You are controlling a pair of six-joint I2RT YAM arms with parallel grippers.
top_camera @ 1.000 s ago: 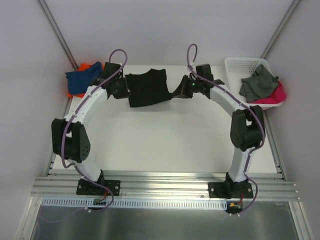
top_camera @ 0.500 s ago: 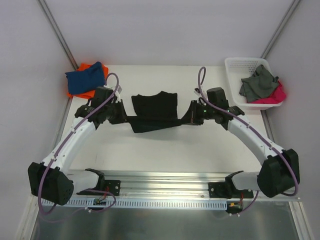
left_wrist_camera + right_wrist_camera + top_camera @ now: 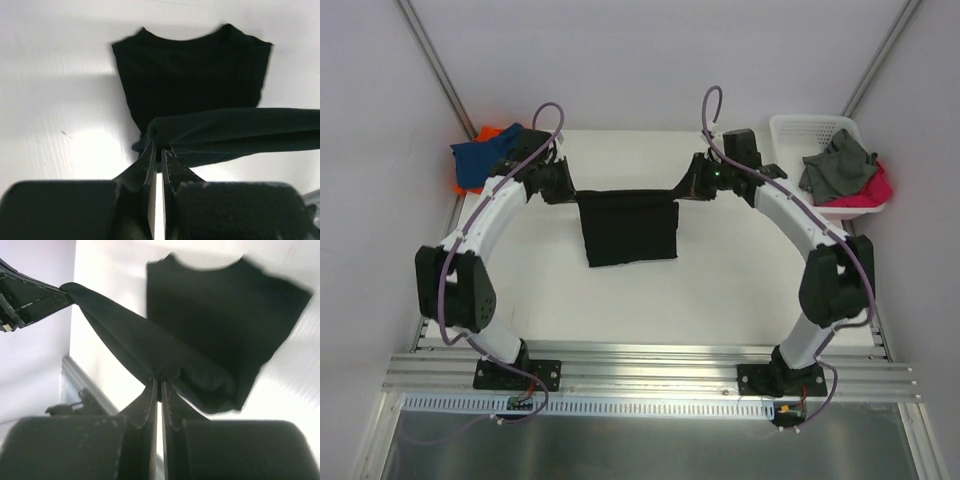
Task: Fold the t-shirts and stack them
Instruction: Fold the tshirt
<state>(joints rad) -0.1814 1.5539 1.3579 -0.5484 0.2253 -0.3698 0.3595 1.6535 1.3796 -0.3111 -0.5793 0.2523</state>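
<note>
The black t-shirt [image 3: 627,228] hangs stretched between my two grippers above the table, its lower part trailing toward the near side. My left gripper [image 3: 568,192] is shut on its left top corner; in the left wrist view [image 3: 160,146] the jaws pinch bunched black cloth [image 3: 200,100]. My right gripper [image 3: 685,190] is shut on the right top corner, and in the right wrist view [image 3: 159,382] it pinches the black cloth [image 3: 220,320] too. A blue t-shirt [image 3: 485,155] lies on an orange t-shirt [image 3: 492,132] at the far left corner.
A white slotted basket [image 3: 790,135] at the far right holds grey [image 3: 835,165] and pink [image 3: 870,190] cloth. Grey walls and metal frame posts close in the table. A metal rail runs along the near edge by the arm bases.
Both grippers have moved back toward the far side with the black t-shirt, which still hangs between them.
</note>
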